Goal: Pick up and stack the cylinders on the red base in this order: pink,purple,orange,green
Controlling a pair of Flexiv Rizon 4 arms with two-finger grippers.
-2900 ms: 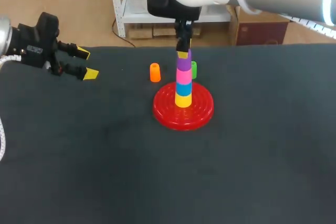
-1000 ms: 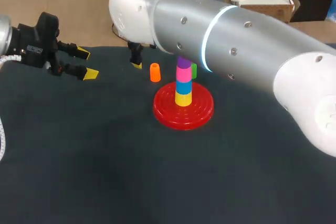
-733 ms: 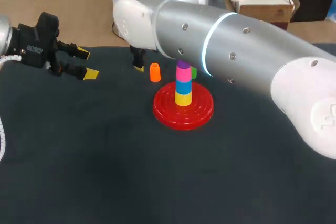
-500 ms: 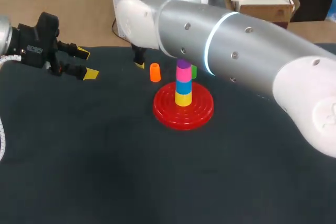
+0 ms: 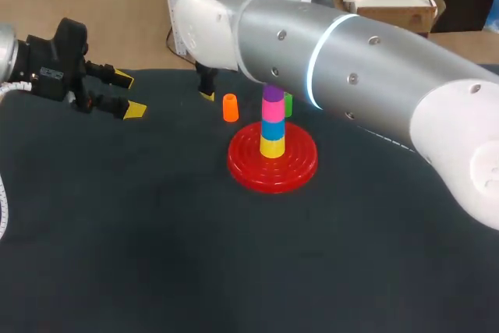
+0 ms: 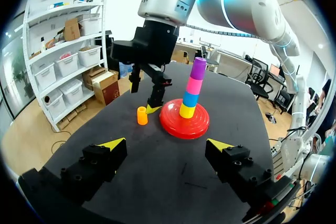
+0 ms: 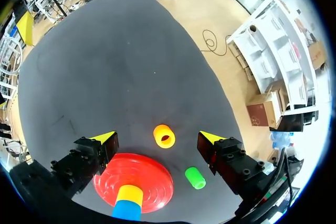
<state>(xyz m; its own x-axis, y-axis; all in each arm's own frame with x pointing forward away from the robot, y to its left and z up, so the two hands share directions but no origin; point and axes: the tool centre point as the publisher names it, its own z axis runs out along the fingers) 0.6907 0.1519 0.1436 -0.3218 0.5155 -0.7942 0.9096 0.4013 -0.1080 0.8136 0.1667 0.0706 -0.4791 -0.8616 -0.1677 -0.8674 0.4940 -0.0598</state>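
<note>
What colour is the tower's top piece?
Purple; the top cylinder shows best in the left wrist view.

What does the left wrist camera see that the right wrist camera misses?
Only the left wrist view shows the top of the stack, the pink cylinder with the purple cylinder on it. It also shows the right gripper from outside, open by the orange cylinder. Only the right wrist view shows the green cylinder, on the table beside the base. Both show the orange cylinder, the base, and the yellow cylinder and blue cylinder at the stack's bottom.
</note>
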